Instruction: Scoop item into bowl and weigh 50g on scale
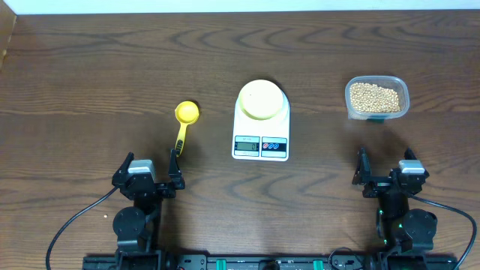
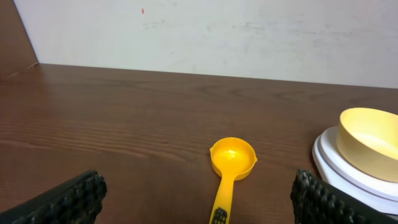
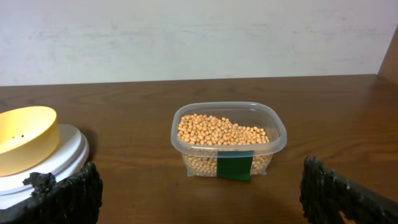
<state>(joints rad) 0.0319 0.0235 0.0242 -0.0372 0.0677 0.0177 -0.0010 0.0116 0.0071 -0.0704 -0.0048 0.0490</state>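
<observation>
At the table's centre I see the white digital kitchen scale (image 1: pixel 261 139); the pale yellow-green bowl (image 1: pixel 262 100) sits on its platform, toward 12 o'clock; the soybeans (image 1: pixel 375 97) lie heaped in a clear plastic tub (image 1: pixel 349 96) at 2 o'clock from the scale, well apart, with a green label (image 3: pixel 235 167) on its near wall; a yellow measuring scoop (image 1: pixel 184 124) lies at 9 o'clock, its handle running to 6 o'clock, just beside the left gripper (image 1: pixel 150 166), fingers spread wide, holding nothing; the right gripper (image 1: pixel 386 166), at 6 o'clock from the tub, is likewise spread; the dark wood-grain tabletop (image 1: pixel 90 75) meets a pale wall (image 2: pixel 249 37) at 12 o'clock.
</observation>
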